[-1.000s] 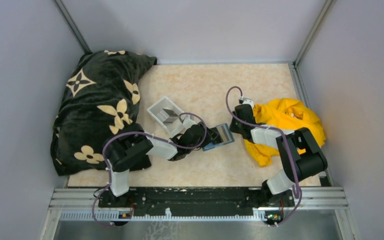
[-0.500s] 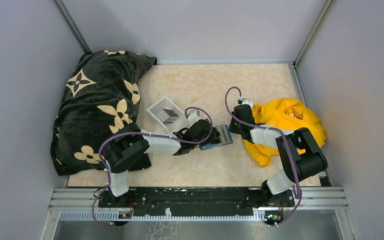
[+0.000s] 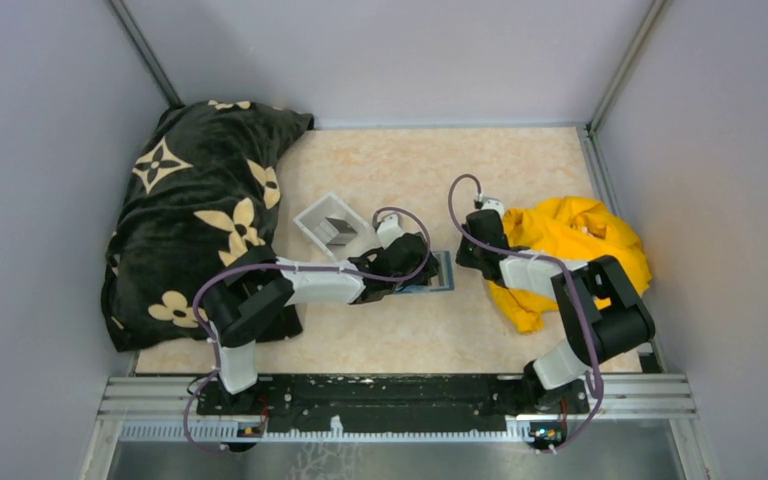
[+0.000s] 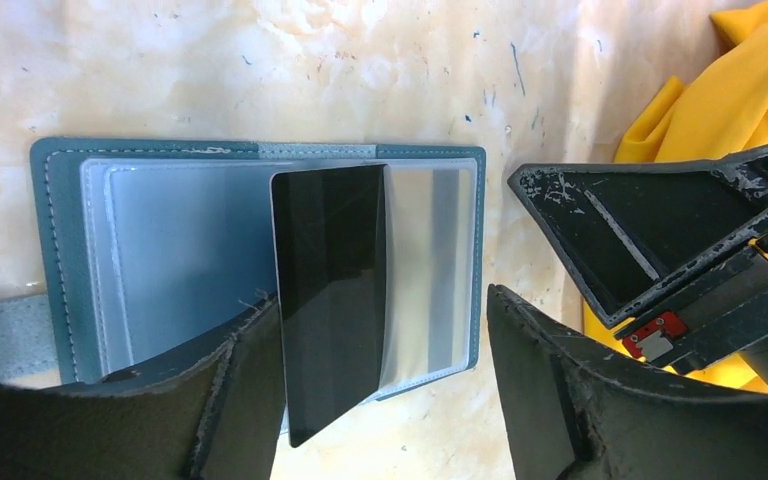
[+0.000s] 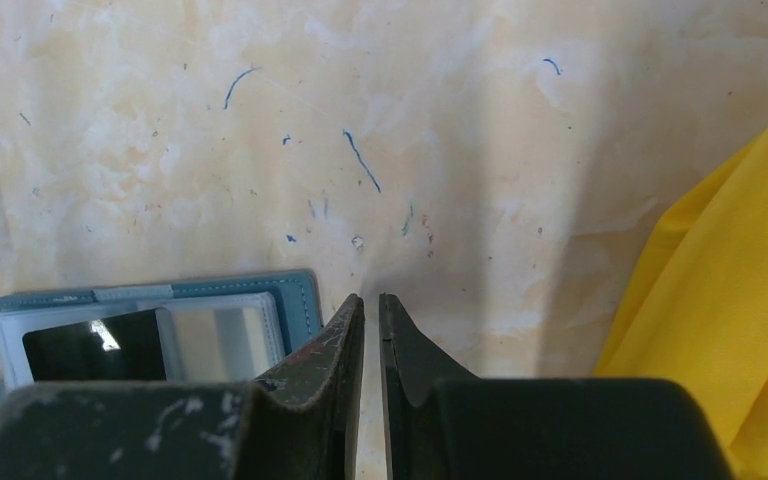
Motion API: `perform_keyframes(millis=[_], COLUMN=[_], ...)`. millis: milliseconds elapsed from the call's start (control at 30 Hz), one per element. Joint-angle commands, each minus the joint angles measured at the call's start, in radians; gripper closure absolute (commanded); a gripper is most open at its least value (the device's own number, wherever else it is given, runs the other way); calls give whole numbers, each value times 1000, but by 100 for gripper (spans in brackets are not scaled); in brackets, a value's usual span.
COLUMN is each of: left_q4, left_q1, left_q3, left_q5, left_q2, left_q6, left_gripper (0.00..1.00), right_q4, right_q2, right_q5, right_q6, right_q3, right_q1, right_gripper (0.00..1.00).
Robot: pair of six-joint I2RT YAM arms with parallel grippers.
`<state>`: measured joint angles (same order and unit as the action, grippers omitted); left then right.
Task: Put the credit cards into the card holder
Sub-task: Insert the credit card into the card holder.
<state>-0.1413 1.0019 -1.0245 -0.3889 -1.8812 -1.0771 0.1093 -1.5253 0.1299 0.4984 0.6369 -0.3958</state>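
Grey walls (image 3: 410,60) box in a pale marbled table (image 3: 520,170) marked with blue ink. A flowered blanket (image 3: 200,200) lies left, a white tray (image 3: 332,228) beside it, and a yellow cloth (image 3: 580,235) right. Mid-table the teal holder (image 4: 175,255) lies open, a dark card (image 4: 330,290) sticking out of its sleeve. The left tool (image 4: 380,330) stands apart around the card. The right tool (image 5: 371,310), nearly together, holds nothing.

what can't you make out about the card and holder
- Top view: the left pincer covers most of the card holder; its slots are hidden.
- Top view: the white tray contents are too small to count.
- Left wrist view: sheen leaves unclear whether the dark card is sleeved.
- Right wrist view: the right pincer hides the card holder's near side.
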Motion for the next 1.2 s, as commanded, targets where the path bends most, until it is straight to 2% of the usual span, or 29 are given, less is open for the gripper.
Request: perform_keyframes(millis=[0, 133, 367, 633, 733, 900, 1167], left_q4=[270, 296, 313, 253, 309, 317, 366], left_q1=[-8, -8, -8, -8, -8, -9, -9], left_q3=[20, 7, 10, 38, 38, 84, 75], left_q5=[-51, -52, -51, -9, -44, -98, -129], left_q2=[-59, -78, -105, -129, -127, -80, -69], left_q6=[83, 105, 114, 120, 100, 74, 61], left_gripper=[23, 18, 16, 16, 15, 12, 11], right_q4=[-69, -70, -62, -54, -52, -45, -40], right_q2=[7, -5, -36, -53, -55, -75, -85], right_q5=[-7, -2, 7, 8, 16, 17, 11], right_q6=[-7, -2, 20, 35, 37, 40, 44], right_q3=[-13, 0, 9, 5, -2, -7, -6], right_q1=[-30, -58, -108, -135, -136, -135, -135], right_gripper=[88, 89, 89, 89, 88, 88, 89])
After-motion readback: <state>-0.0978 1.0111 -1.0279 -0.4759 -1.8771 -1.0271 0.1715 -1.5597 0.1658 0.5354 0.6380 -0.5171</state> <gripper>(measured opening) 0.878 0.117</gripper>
